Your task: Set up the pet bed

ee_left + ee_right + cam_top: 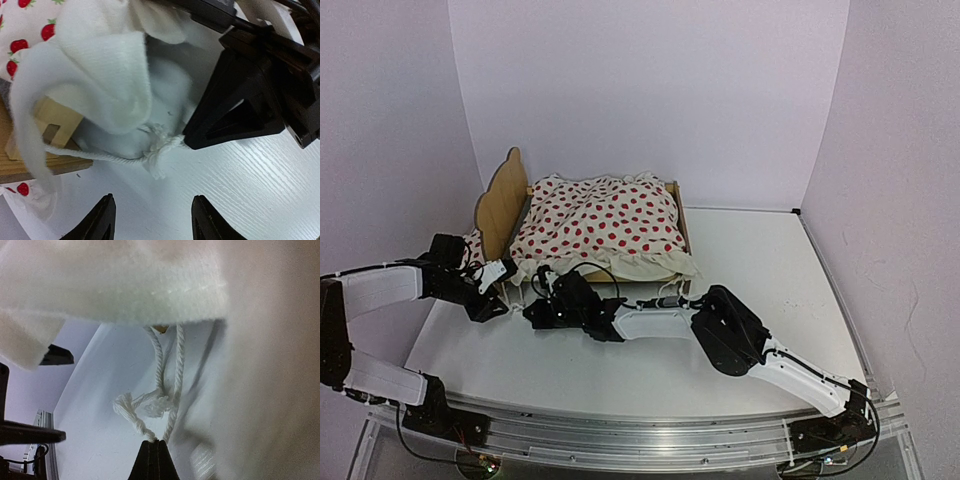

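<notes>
The left gripper [508, 268] sits at the far left, near the head-end corner of the pet bed [678, 212]. In its wrist view, its jaws stand apart over bare table with nothing between them.

Just beyond it the wavy headboard [505, 195] stands upright at the bed's left end. The bed lies on the back left part of the white table [770, 280]. Its long axis runs left to right across the top view, head to the left and foot to the right, the foot end angled slightly away from the arms. A white blanket with red dots [605, 220] covers the frame, and its pale ruffle spills over the near rail.

Below that ruffle a white cord [100, 157] hangs, ending in a frayed knot [160, 147]. In the left wrist view the cord passes beside a corner of the plywood frame.

The right gripper [532, 313] reaches in from the right along the bed's near side. Its fingers are pressed together on the cord just past the knot, which rests on the table.
</notes>
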### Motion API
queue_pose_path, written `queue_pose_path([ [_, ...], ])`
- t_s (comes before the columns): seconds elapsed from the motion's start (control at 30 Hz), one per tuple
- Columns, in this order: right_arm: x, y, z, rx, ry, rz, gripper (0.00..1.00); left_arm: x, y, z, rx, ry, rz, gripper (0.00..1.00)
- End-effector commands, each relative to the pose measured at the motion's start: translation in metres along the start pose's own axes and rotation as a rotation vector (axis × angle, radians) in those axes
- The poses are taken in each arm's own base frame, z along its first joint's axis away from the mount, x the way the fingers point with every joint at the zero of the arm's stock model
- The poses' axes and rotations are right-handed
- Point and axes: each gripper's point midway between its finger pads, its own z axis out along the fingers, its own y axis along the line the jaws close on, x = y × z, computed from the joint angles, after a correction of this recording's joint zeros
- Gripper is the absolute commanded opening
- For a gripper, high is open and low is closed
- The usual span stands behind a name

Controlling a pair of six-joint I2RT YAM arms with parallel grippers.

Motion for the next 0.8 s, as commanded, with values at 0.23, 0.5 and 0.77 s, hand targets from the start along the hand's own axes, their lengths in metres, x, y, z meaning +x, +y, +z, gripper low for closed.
queue_pose_path([
  [0.23,-0.022,0.029,-0.026,-0.032,-0.023,-0.039,0.00,-0.022,-0.002,0.004,0.029,-0.114,0.204,0.58],
  [0.5,-0.019,0.035,-0.066,-0.005,-0.002,-0.073,0.00,-0.058,0.000,-0.014,0.067,-0.212,0.289,0.75],
  [0.77,-0.017,0.037,-0.086,-0.012,-0.011,-0.051,0.00,-0.033,-0.028,0.012,0.239,-0.052,0.459,0.71],
])
